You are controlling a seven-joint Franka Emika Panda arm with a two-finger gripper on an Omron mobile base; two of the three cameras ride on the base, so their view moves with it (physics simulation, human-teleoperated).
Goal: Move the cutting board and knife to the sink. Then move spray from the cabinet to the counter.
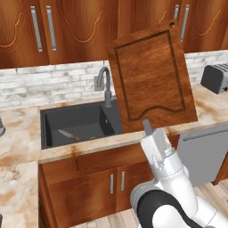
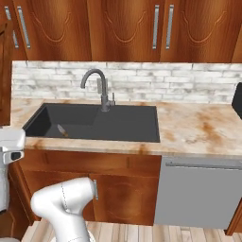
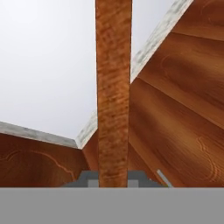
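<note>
Above the front edge of the counter [image 1: 209, 104], in front of the sink [image 1: 80, 122], we hold the cutting board [image 1: 151, 80] up in the air — it stands on its edge, tilted a little. What could go wrong? The board is big and we pinch it only at its bottom edge, so it could swing or slip out and bang down on the counter or the floor. It could also bump the faucet [image 1: 104, 82] if we carry it across without care. And if we drop it hard into the sink, it could land on the knife [image 1: 69, 135], which already lies on the basin floor near the front left. Our gripper [image 1: 147, 126] is squeezed shut on the board — in the hand view the thin edge of the board runs straight up between the fingers. We cannot see the spray bottle, and the cabinet [image 1: 53, 26] doors above are closed.
</note>
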